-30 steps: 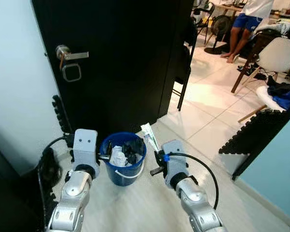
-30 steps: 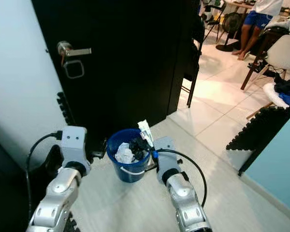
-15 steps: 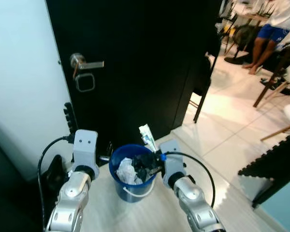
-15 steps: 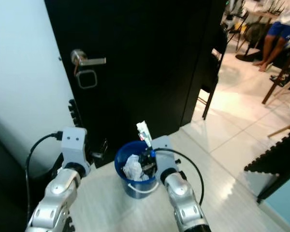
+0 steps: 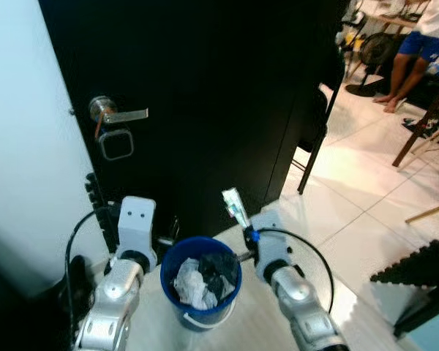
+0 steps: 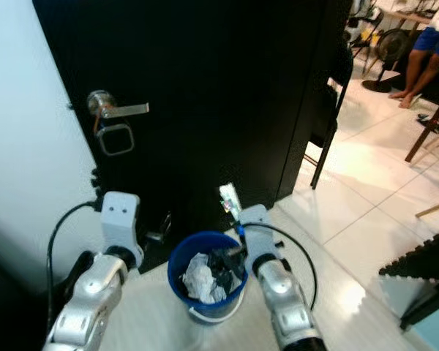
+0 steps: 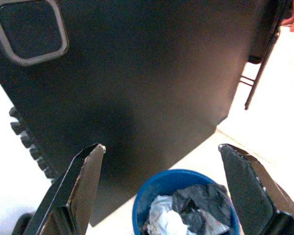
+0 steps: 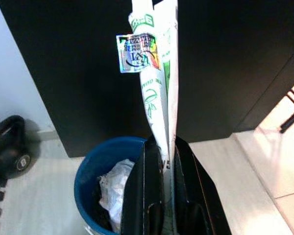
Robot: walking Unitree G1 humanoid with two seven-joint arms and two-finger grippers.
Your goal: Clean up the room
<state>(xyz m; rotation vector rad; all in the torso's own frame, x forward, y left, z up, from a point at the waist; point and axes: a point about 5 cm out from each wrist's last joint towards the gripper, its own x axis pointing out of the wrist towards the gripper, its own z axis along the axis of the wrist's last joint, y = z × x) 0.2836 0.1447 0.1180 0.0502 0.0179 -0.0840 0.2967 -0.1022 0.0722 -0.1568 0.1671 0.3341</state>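
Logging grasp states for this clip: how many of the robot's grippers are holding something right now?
1. The right gripper is shut on a white-and-green wrapper, beside the blue bucket's rim. The left gripper is open and holds nothing, facing the black door above the bucket.

Two silver robot arms reach fwd, either side of a blue bucket point(image 5: 200, 289). Left gripper point(image 7: 161, 191) sits just left of bucket, black fingers spread wide apart. Right gripper point(image 8: 161, 161), by bucket's right rim, is pinched on a white-green wrapper point(image 8: 154, 73) held upright.
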